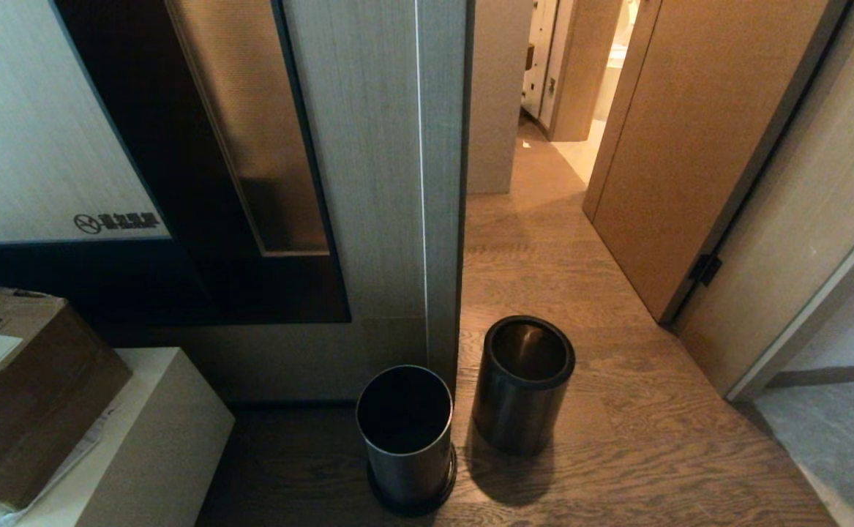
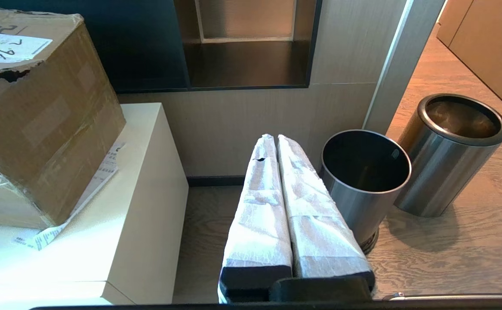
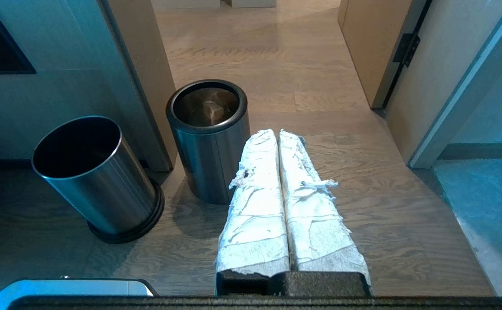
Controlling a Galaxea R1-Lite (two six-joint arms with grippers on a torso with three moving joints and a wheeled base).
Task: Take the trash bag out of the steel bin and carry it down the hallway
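Note:
The steel bin (image 1: 523, 380), dark with a thick black rim, stands on the wood floor at the mouth of the hallway (image 1: 536, 212). It also shows in both wrist views (image 2: 453, 159) (image 3: 210, 142). Inside it, in the right wrist view, shows only a pale reflection, no trash bag. My left gripper (image 2: 275, 137) is shut and empty, its white-wrapped fingers pressed together, low and to the left of both bins. My right gripper (image 3: 276, 132) is also shut and empty, just right of the steel bin and short of it. Neither arm appears in the head view.
A second, thin-rimmed steel bin (image 1: 405, 432) on a black base stands left of the first, against the wall panel's corner (image 1: 441, 219). A cardboard box (image 1: 17, 380) sits on a white cabinet (image 1: 170, 424) at far left. A wooden door (image 1: 690, 146) lines the hallway's right side.

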